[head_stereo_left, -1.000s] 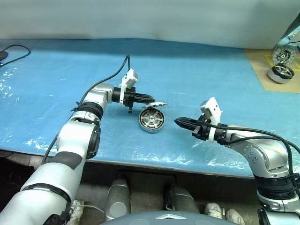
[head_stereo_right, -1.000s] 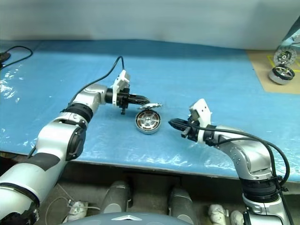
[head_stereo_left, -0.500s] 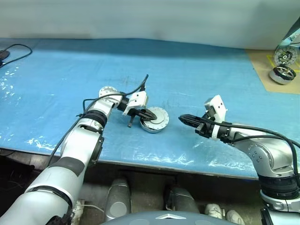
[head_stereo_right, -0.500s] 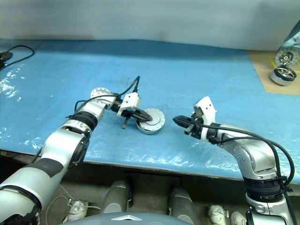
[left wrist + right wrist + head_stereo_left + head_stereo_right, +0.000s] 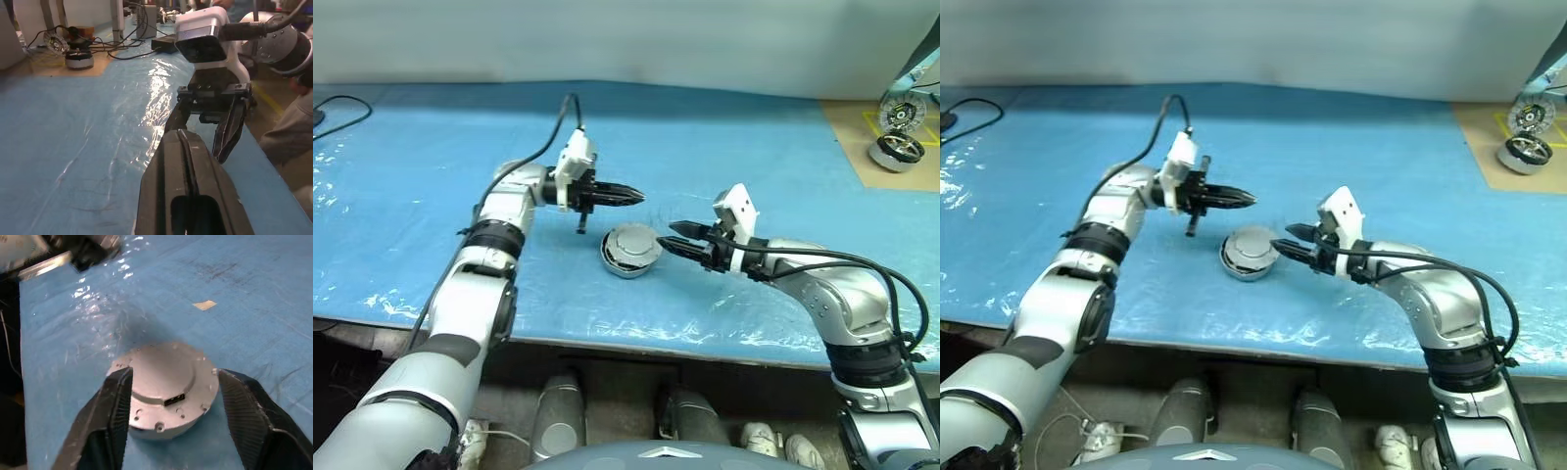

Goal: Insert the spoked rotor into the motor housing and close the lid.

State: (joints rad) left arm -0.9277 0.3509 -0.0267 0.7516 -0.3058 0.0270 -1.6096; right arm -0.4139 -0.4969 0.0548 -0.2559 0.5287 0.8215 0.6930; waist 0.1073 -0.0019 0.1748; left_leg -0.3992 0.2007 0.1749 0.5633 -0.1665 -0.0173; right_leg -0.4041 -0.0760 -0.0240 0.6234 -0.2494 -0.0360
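The motor housing (image 5: 625,262) sits on the blue sheet with the lid (image 5: 631,241) resting askew on top, its plain silver face up. The spoked rotor is hidden. My left gripper (image 5: 636,196) hovers behind and above the housing, shut on nothing and pointing right. My right gripper (image 5: 668,236) reaches in from the right, open, with its tips just beside the housing's right edge. In the right wrist view the not fully closed housing (image 5: 168,423) lies between and just beyond the two spread fingers (image 5: 115,401). The left wrist view shows its own fingers (image 5: 188,161) pressed together.
Other motors (image 5: 899,149) stand on a brown board at the far right. A black cable (image 5: 337,113) lies at the far left edge. The blue sheet (image 5: 754,147) covers the table, whose front edge runs close below the housing.
The lid went from raised to resting askew on the housing. My left gripper then lifted off it and drew back. My right gripper moved left toward the housing and opened.
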